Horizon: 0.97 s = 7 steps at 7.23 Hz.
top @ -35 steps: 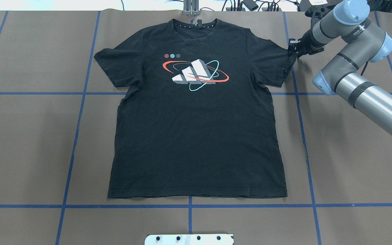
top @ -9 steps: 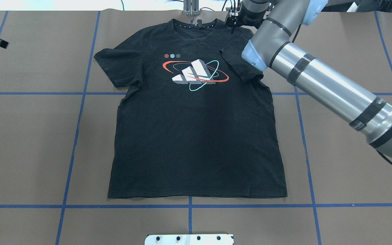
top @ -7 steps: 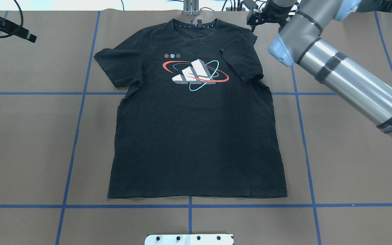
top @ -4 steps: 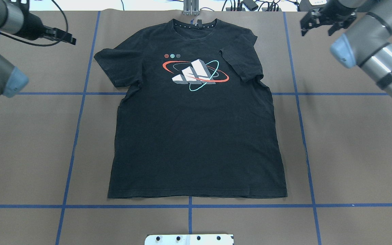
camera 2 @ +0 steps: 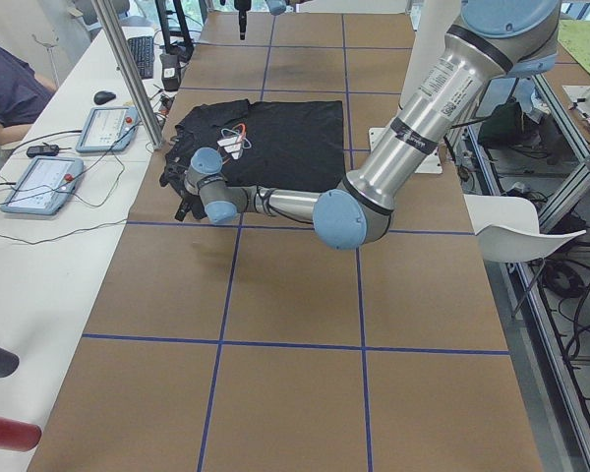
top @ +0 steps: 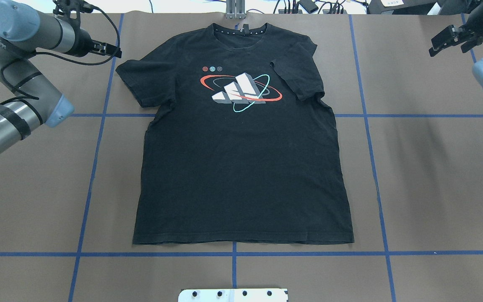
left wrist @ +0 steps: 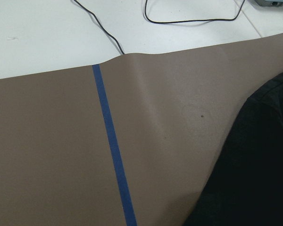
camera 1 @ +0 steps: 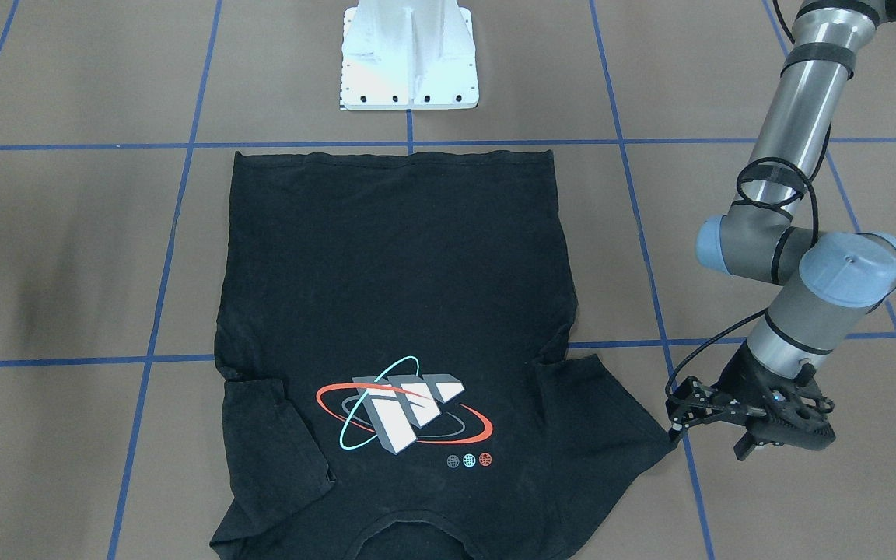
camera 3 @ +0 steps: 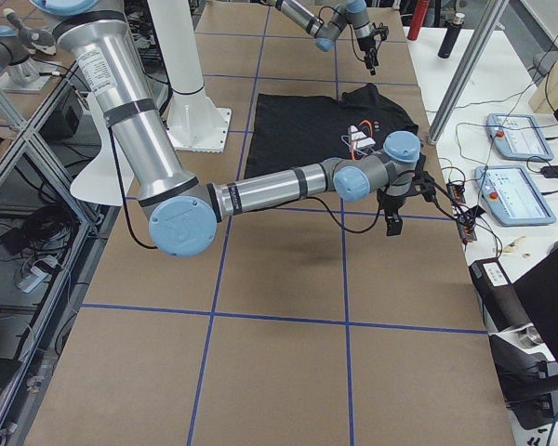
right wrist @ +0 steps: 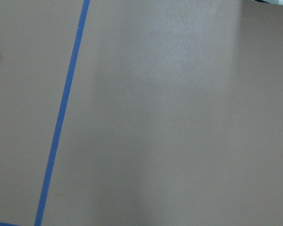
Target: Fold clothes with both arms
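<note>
The black T-shirt (top: 241, 167) lies flat and face up on the brown table, collar at the far edge, with its print (top: 241, 92) showing. Its right sleeve (top: 298, 79) is folded in over the chest. The left sleeve (top: 134, 77) lies spread out. My left gripper (top: 113, 49) hovers open just beyond that sleeve's tip, also visible as the left gripper (camera 1: 716, 432) beside the sleeve tip (camera 1: 662, 439). The left wrist view shows the shirt's edge (left wrist: 254, 179) at its lower right. My right gripper (top: 449, 42) is open and empty, far off the shirt at the table's far right.
Blue tape lines (top: 99, 126) grid the brown table cover. The white pedestal base (camera 1: 409, 54) stands by the shirt's hem. Cables and plugs (top: 308, 6) lie past the far edge. A white desk with tablets (camera 2: 108, 128) and a seated person (camera 2: 10, 88) lies beyond it.
The right gripper carried the right sleeve in over the chest, let it go and swung away to the far right. The left arm came in from the left up to the left sleeve.
</note>
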Motion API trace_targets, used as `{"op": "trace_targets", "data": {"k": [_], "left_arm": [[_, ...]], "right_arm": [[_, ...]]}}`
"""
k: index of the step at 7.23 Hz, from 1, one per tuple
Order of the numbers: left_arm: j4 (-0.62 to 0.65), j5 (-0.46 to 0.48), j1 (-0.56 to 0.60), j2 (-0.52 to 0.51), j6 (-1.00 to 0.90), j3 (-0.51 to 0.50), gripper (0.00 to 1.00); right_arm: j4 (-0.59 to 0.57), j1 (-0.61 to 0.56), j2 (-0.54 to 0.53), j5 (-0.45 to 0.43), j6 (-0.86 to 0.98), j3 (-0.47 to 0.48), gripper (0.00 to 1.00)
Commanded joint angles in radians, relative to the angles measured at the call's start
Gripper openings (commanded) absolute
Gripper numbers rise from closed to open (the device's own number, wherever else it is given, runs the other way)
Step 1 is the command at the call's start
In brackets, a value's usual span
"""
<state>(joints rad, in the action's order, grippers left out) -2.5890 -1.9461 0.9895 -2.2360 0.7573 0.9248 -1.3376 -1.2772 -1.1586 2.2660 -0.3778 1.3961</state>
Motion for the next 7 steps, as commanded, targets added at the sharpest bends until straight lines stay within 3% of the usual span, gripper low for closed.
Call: {"op": "trace_targets", "data": {"k": [1, 3, 5, 7], "left_arm": [[-0.028, 0.024, -0.015, -0.045, 0.001, -0.081, 1.0], [-0.127, 0.041, -0.025, -0.047, 0.001, -0.158, 1.0], [-0.128, 0.032, -0.031, -0.051, 0.001, -0.155, 0.72], [-0.129, 0.03, -0.049, -0.05, -0.003, -0.152, 0.65]], "right_arm": [[0.0, -0.002, -0.006, -0.002, 0.008, 0.003, 1.0], [0.0, -0.001, -0.001, -0.006, 0.007, 0.0, 1.0], [0.0, 0.001, 0.002, -0.01, 0.004, -0.002, 1.0], [0.0, 0.006, 0.003, -0.011, 0.002, -0.003, 1.0]]}}
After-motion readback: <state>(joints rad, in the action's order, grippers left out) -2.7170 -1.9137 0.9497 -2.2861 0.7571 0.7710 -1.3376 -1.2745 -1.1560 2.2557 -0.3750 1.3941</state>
